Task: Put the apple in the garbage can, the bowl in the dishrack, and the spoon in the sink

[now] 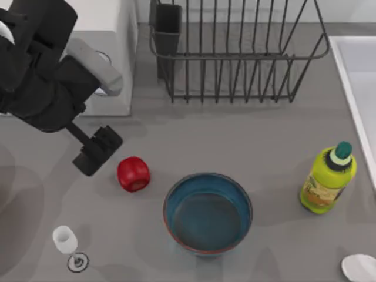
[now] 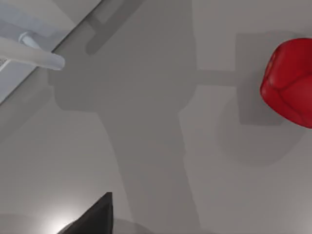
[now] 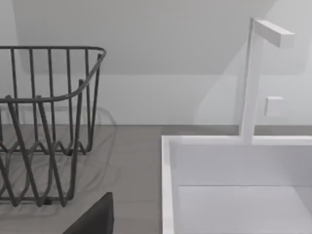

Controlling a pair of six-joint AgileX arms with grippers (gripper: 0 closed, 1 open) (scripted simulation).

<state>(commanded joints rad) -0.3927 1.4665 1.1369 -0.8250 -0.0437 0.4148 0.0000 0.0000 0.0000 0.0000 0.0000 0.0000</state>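
Reaching toward the apple (image 1: 133,174), the left gripper (image 1: 97,151) hangs low over the grey worktop (image 1: 235,135), and the fruit sits just beside its fingers, on the side toward the bowl (image 1: 208,212). Whether those fingers stand apart or together cannot be told: from above they read as one dark block, and the left wrist view catches only a dark tip at its edge. That same view shows the apple (image 2: 288,84) cut off at the frame's border, off the line of the fingers, so the coming move likely turns on shifting sideways until the fruit lies between them. The apple is roundish with no real long axis, so any approach angle should serve. The left arm is plainly the nearer one.

The bowl rests empty beyond the apple, further from the fingers, and the dishrack (image 1: 235,53) stands well apart at the back. The sink (image 1: 355,82) is cut off at the right edge; the right wrist view shows its basin (image 3: 234,190) to the right of the rack (image 3: 48,122). A white rounded object (image 1: 359,267) at the lower right corner may be the spoon, but it is too cropped to tell.
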